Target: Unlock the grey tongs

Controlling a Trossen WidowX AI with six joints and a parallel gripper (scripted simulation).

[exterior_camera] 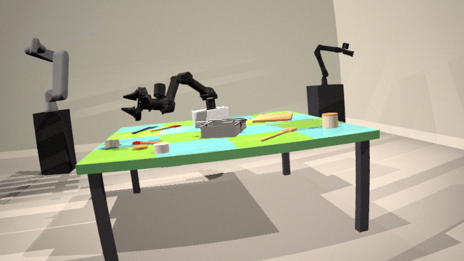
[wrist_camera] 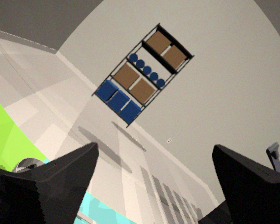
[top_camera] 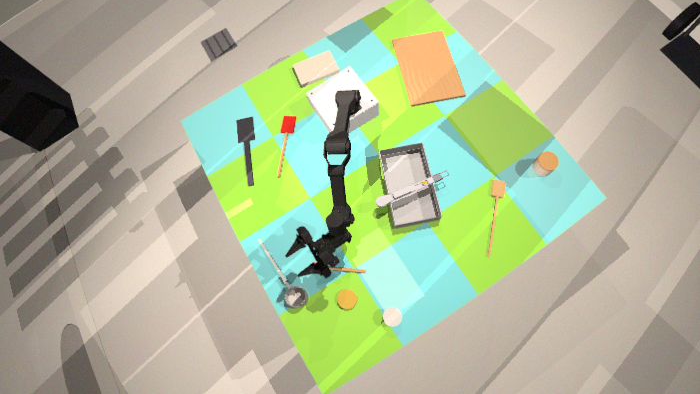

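The grey tongs (top_camera: 407,190) lie across the roasting tin (top_camera: 418,224) (exterior_camera: 219,131), with a rounded end past its left wall and thin wire-like loops past its right wall. An orange spot shows on them near the loops. Their arms look close together. The wooden board (top_camera: 428,67) (exterior_camera: 272,117) lies flat at the table's far side, with nothing on it. My gripper (top_camera: 293,265) (exterior_camera: 122,103) (wrist_camera: 156,151) is open and empty, high over the table's left edge, pointing sideways, well away from the tongs. The wrist view does not show the tongs, tin or board.
The white base block (top_camera: 322,98) and a cream block (top_camera: 315,68) stand left of the board. A ladle (top_camera: 295,297), an orange disc (top_camera: 346,299) and a white cylinder (top_camera: 392,317) are near my gripper's side. A wooden spatula (top_camera: 498,188) and a jar (top_camera: 546,162) (exterior_camera: 329,121) are right of the tin.
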